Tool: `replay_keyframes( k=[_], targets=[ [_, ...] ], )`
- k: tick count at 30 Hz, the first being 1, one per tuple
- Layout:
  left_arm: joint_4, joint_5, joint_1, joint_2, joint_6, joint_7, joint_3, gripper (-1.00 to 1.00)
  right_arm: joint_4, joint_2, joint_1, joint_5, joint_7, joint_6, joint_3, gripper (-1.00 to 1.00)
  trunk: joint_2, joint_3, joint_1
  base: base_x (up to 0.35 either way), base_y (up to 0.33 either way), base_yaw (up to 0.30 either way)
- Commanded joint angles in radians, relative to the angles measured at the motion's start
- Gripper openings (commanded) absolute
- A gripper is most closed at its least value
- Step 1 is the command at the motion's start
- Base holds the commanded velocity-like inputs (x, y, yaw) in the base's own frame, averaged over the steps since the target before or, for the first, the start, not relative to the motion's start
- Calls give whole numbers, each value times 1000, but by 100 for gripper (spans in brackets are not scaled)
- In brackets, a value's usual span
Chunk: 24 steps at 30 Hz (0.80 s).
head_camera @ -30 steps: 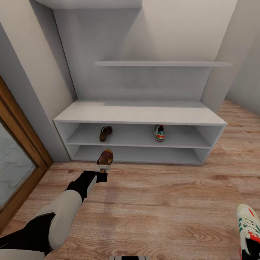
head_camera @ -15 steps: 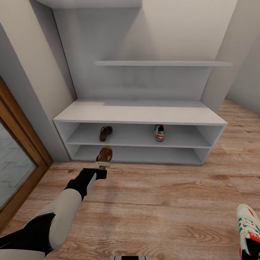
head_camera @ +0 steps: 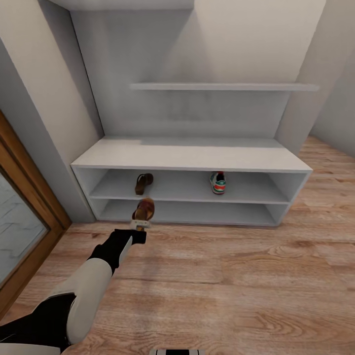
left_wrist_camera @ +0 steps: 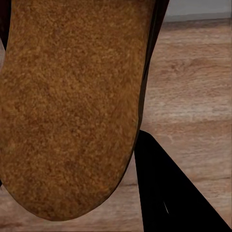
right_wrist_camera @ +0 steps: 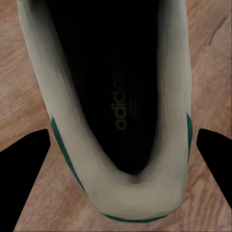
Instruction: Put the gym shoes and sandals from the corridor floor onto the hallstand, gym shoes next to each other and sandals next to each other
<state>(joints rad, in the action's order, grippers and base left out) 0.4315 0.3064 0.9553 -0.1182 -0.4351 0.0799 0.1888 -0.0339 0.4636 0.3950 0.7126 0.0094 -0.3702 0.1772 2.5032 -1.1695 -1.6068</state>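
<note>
CORRIDOR, AT THE HALLSTAND: My left gripper (head_camera: 140, 226) is clamped on a brown sandal (head_camera: 144, 209), held out in front of the hallstand's (head_camera: 192, 155) two low shelves, roughly level w/ the lower opening and just above the wood-plank corridor floor (head_camera: 222, 276). From the left wrist cam, the sandal's rough tan sole (left_wrist_camera: 72, 106) sits right up against the lens, one dark finger (left_wrist_camera: 169, 193) beside it, planks beyond.

On the upper low shelf, left part, the other sandal (head_camera: 143, 183) rests upright on its sole, straps up. On the same shelf, right of centre and well apart from that sandal, stands one white gym shoe (head_camera: 217, 182) w/ green stripes and red-orange patch, heel toward me. The lower low shelf behind my held sandal looks bare; bench top pale grey, w/ a long wall shelf (head_camera: 222, 87) above it.

Right wrist cam: second gym shoe (right_wrist_camera: 116, 111) seen from above the heel opening, dark insole w/ "adidas" lettering, white upper, green trim at heel, floor planks below. My right gripper's (right_wrist_camera: 116, 154) two dark fingertips (right_wrist_camera: 24, 154) stand either side of the heel w/ floor showing between them and the shoe; whether they grip it, can't tell.

A wood-framed door (head_camera: 24, 217) stands at my left, by the grey wall.
</note>
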Motion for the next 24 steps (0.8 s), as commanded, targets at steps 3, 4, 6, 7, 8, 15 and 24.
replay_keyframes(
  k=[3,4,6,7,8,15,24],
  targets=[
    [12,14,0,-1,-5,10,8,-100,3,2,1,12,3,-1,-12,-100,0,-1,0,26,0,0],
    [15,14,1,-1,-5,10,8,-100,4,2,1,16,3,-1,-12,-100,0,-1,0,12,0,0],
    [18,14,2,-1,-5,11,8,-100,4,3,1,19,4,-1,-12,-100,0,-1,0,29,0,0],
    [21,14,3,-1,-5,11,8,-100,5,3,1,20,4,-1,-12,-100,0,-1,0,91,0,0],
    [22,14,3,-1,-5,11,8,-100,5,3,1,21,4,-1,-12,-100,0,-1,0,143,0,0],
    [24,13,2,-1,-5,11,9,-100,5,1,1,22,4,-1,-12,-100,0,-1,0,187,0,0],
    [24,13,2,-1,-4,11,9,-100,4,13,1,23,2,-1,-11,-100,0,-1,0,25,0,0]
  ],
)
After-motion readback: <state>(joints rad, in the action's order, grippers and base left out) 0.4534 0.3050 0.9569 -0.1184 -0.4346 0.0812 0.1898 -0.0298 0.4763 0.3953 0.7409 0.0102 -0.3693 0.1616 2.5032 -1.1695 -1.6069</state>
